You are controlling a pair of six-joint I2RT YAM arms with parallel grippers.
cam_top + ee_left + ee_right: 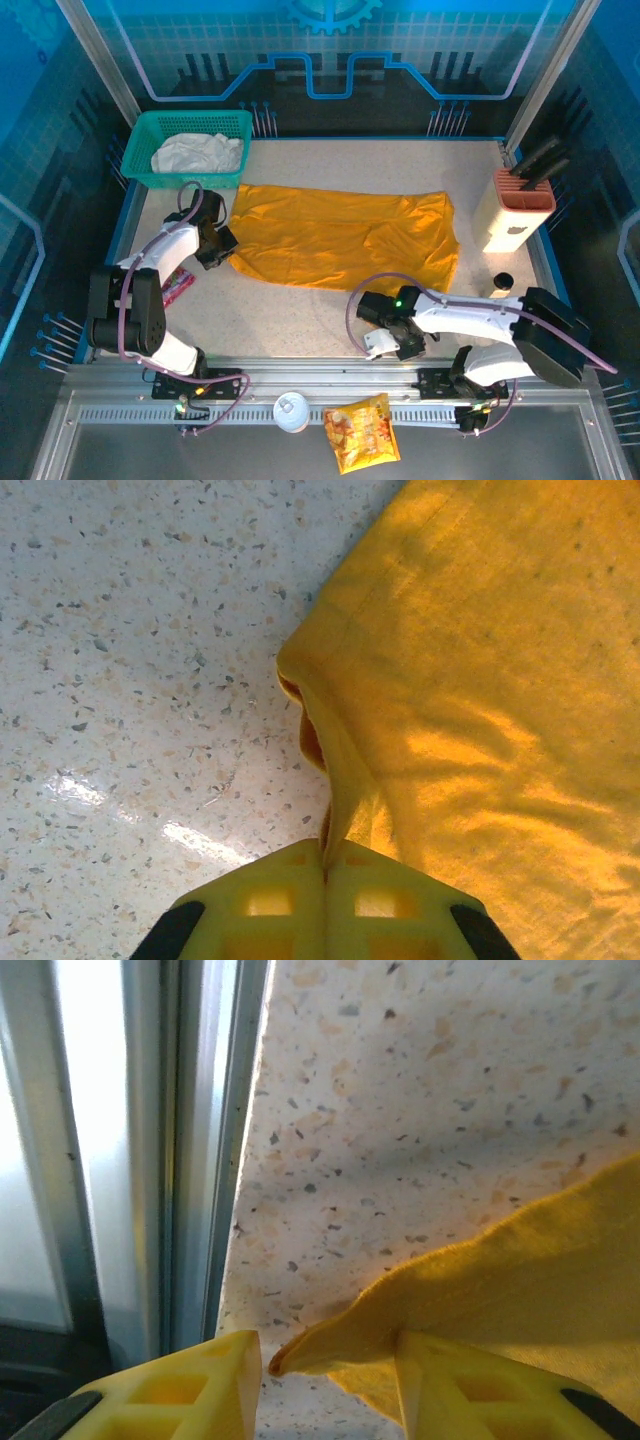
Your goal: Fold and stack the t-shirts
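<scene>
Close the right claw (328, 1360) fully on the corner of the mustard t-shirt (340, 235) lying between its parted, not yet gripping jaws, then lift evenly with the left claw (325, 865), pinched shut on another edge. Reaches low over the counter (300, 310) with both arms bent, cloth spread flat ahead of each claw.

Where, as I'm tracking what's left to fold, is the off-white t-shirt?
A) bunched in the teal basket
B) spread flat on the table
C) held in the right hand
A: the off-white t-shirt lies crumpled inside the teal basket; the mustard t-shirt is the one spread out.
</scene>
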